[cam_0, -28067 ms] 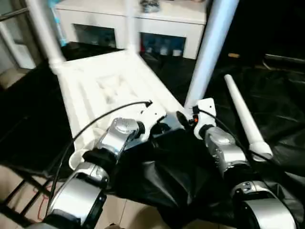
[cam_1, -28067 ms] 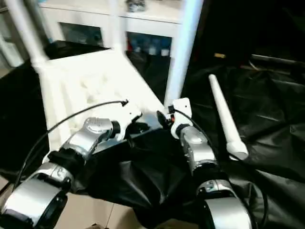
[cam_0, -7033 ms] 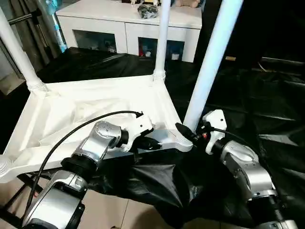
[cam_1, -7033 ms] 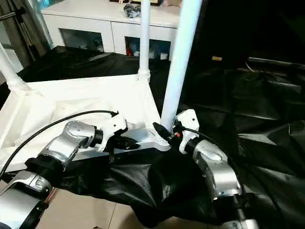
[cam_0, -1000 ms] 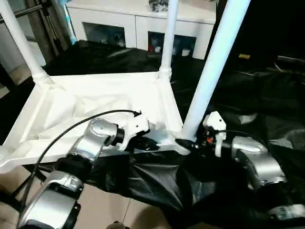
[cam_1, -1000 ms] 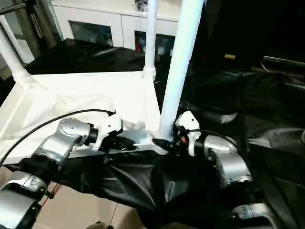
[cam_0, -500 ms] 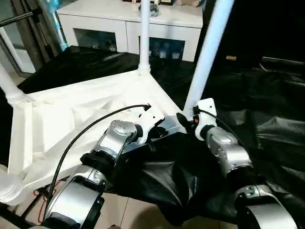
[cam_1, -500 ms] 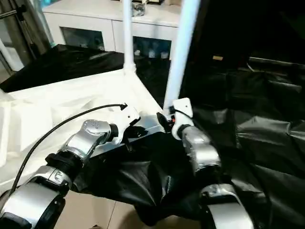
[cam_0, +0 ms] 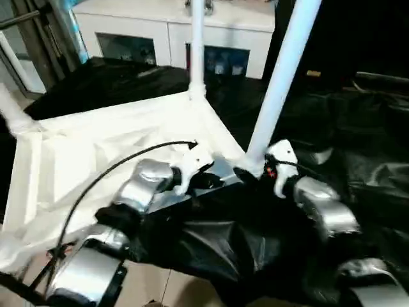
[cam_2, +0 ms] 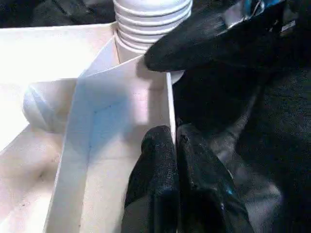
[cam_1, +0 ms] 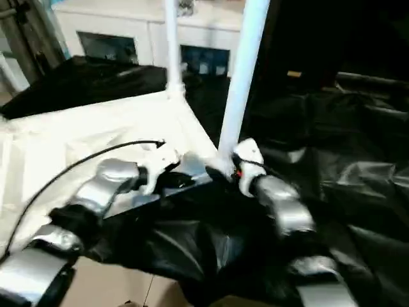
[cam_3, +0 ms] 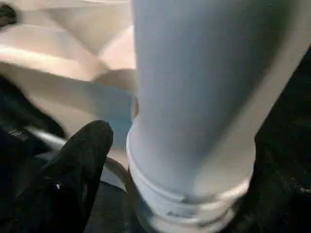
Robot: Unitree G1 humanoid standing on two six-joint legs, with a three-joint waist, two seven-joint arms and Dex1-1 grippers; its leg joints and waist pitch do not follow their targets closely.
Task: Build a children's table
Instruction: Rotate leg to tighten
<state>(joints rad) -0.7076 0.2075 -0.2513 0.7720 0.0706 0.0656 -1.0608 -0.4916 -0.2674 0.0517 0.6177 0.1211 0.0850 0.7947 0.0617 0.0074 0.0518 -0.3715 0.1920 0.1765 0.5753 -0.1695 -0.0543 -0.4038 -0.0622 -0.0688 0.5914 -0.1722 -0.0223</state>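
The children's table lies upside down: its white tabletop [cam_0: 96, 147] shows its ribbed underside, and white legs stand up from its corner sockets. The near right leg [cam_0: 281, 77] rises beside my right gripper [cam_0: 246, 174], which is open at the leg's ribbed base [cam_3: 194, 204]. One black finger [cam_3: 82, 160] stands a little apart from that base. My left gripper [cam_0: 208, 181] is at the tabletop's near edge, its two fingers [cam_2: 160, 155] shut on the thin rim wall [cam_2: 170, 102]. Another leg [cam_0: 197, 45] stands at the far corner.
A black sheet [cam_0: 358, 128] covers the ground under and to the right of the tabletop, bunched up below my forearms. A white cabinet with glass doors [cam_0: 160, 32] stands at the back. Light floor [cam_0: 160, 281] shows at the near edge.
My right gripper's fingers have spread away from the near right leg's base. The left gripper stays pinched on the rim. The table has turned a little.
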